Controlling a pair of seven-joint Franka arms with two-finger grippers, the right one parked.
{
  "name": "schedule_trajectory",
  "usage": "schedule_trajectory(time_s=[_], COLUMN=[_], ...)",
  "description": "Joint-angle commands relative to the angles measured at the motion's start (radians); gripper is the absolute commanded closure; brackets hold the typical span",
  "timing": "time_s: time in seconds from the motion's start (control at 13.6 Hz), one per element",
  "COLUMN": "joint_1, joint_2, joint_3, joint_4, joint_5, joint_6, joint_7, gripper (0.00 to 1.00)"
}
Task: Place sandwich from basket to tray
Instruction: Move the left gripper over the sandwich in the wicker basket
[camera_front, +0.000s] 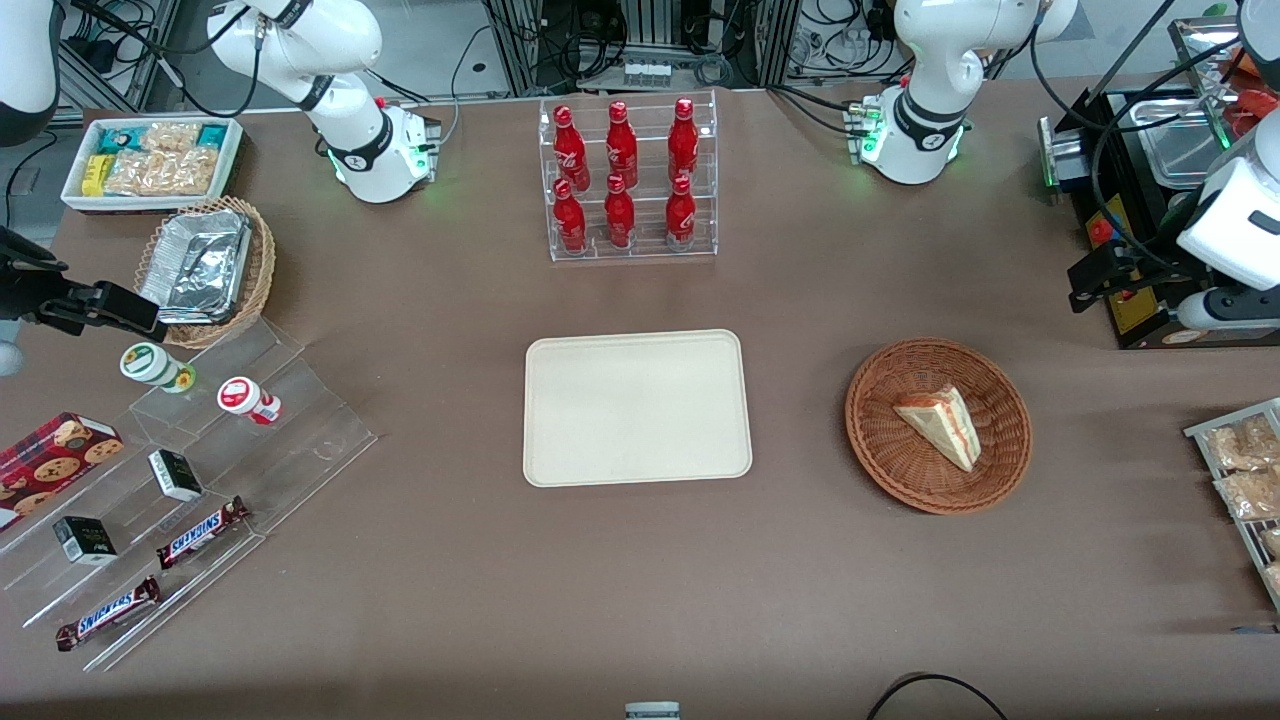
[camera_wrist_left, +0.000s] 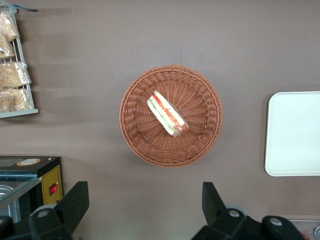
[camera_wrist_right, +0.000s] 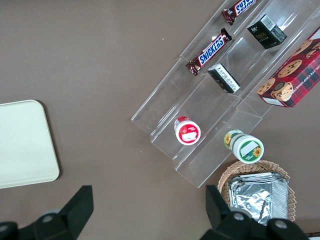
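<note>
Your sandwich (camera_front: 941, 425) lies in the basket (camera_front: 885, 452), on its side, with the red and green filling layers showing along one long edge in the wrist view. It sits a little off the basket's middle and touches nothing but the wicker. The basket stands on the brown table (camera_front: 640, 580), toward the working arm's end, well apart from the tray (camera_front: 636, 408). The tray lies flat at the middle of the table with nothing on it.

Your gripper (camera_wrist_left: 145, 202) hangs high above the table, released, its two fingers (camera_wrist_left: 75, 200) spread wide with nothing between them. In the wrist view it looks straight down on the basket (camera_wrist_left: 171, 116) and the sandwich (camera_wrist_left: 167, 113), and one end of the tray (camera_wrist_left: 295, 134) shows too. In the front view the arm's wrist is at the working arm's end of the table, above a black appliance (camera_front: 1130, 220).

Farther from the front camera than the tray, a clear rack (camera_front: 630, 180) holds six red bottles (camera_front: 620, 212). Toward the parked arm's end stand a lighter wicker basket with foil trays (camera_front: 200, 262), a white box of snacks (camera_front: 155, 162), and clear stepped shelves (camera_front: 200, 490) with chocolate bars and small cups. A wire rack of snack bags (camera_front: 1245, 480) lies near the basket, at the table's edge.
</note>
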Motion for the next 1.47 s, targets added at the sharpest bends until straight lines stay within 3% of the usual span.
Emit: schedule_trajectory(time_s=[0.0,0.29,0.59,0.81,1.17,1.39], joint_1=[0.02,0.023,0.023,0.021,0.02,0.018], joint_2=[0.004,0.013,0.012,0.042,0.044,0.075], joint_3=[-0.019,-0.018,-0.016,-0.019,-0.047,-0.048], joint_4=[0.024,-0.063,-0.311,-0.417,-0.652,-0.683], joint_5=[-0.016,-0.009,-0.014,-0.014,-0.009,-0.008], joint_6=[-0.034,0.01,0.265,0.382,0.746,0.801], joint_7=[0.055,0.055,0.028,-0.148,-0.518,-0.565], gripper=[0.0,0.0,0.0,0.0,0.0,0.0])
